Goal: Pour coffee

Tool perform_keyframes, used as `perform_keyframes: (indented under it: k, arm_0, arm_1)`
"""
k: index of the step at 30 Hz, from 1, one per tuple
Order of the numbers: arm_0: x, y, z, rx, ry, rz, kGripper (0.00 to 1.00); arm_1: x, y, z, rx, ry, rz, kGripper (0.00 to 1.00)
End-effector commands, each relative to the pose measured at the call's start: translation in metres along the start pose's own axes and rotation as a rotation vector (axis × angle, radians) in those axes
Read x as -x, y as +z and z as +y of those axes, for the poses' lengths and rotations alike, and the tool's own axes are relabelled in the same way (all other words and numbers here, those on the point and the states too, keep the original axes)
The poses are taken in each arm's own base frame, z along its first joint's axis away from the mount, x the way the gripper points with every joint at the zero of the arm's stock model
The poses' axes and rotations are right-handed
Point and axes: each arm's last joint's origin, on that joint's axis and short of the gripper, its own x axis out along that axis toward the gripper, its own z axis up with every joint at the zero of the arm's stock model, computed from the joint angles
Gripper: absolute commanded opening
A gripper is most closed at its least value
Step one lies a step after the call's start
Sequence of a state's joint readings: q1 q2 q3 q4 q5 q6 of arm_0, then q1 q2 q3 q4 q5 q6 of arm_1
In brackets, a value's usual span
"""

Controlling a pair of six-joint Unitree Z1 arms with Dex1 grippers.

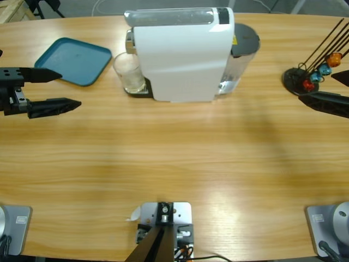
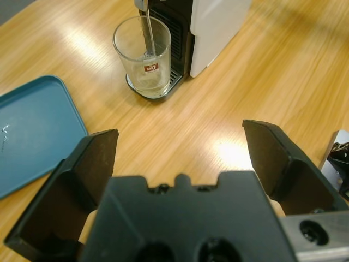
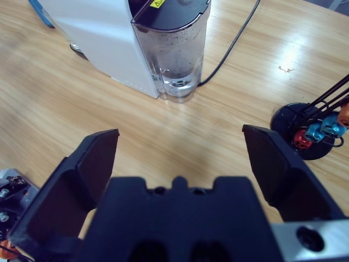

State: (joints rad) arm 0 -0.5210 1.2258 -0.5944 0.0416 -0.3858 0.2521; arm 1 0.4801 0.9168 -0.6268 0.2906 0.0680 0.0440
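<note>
Two grippers sit wide of the work, and neither has hold of anything. Your left gripper (image 1: 57, 89) hangs over the left edge of the wooden table (image 1: 174, 158), its jaws spread wide with only bare wood between them; in its wrist view it (image 2: 180, 147) looks toward the glass from well apart. Your right gripper (image 3: 180, 147) is likewise spread wide and holds nothing; in the high view you see both dark jaws of it at the right edge (image 1: 327, 102), near the capsule stand (image 1: 300, 81).

You'll find the glass (image 1: 129, 72) at the far side of the table, standing upright on the drip tray under the spout of the white coffee machine (image 1: 180, 54). From the left wrist you can see a thin stream falling into the glass (image 2: 143, 54), with a little pale liquid at its bottom. The machine's clear water tank (image 3: 177, 60) is on its right end, a black cable trailing away behind it. A teal tray (image 1: 73, 60) lies flat just left of the glass, at the far left.
</note>
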Motion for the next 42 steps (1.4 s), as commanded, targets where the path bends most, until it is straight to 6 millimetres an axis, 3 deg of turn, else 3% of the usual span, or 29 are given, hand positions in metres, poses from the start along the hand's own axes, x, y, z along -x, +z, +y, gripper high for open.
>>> perform_keyframes:
  k: [1,6,10,13,19,27,34,42]
  arm_0:
    - [-0.014,0.003,0.009,-0.014,0.004,0.01,1.0]
    - [-0.017,0.026,0.035,-0.014,-0.006,0.004,1.0]
    - [-0.032,0.054,0.056,-0.039,-0.02,0.061,1.0]
    - [-0.043,0.061,0.063,-0.088,-0.068,0.115,1.0]
    - [-0.058,0.053,0.07,-0.233,-0.208,0.114,1.0]
    - [-0.09,0.037,0.097,-0.245,-0.3,0.063,1.0]
    - [-0.118,0.024,0.109,-0.292,-0.313,0.023,1.0]
    - [-0.137,0.021,0.114,-0.333,-0.313,-0.012,1.0]
  arm_1:
    - [-0.014,-0.01,-0.003,-0.023,-0.027,0.069,1.0]
    - [-0.012,-0.01,-0.003,-0.023,-0.025,0.062,1.0]
    - [-0.012,-0.01,-0.003,-0.023,-0.025,0.061,1.0]
    - [-0.012,-0.01,-0.003,-0.023,-0.023,0.059,1.0]
    - [-0.009,-0.012,-0.002,-0.016,-0.012,0.053,1.0]
    - [-0.014,-0.01,-0.001,-0.014,-0.001,0.072,1.0]
    - [-0.022,-0.008,-0.001,-0.014,0.002,0.105,1.0]
    - [-0.025,-0.006,-0.001,-0.012,0.0,0.115,1.0]
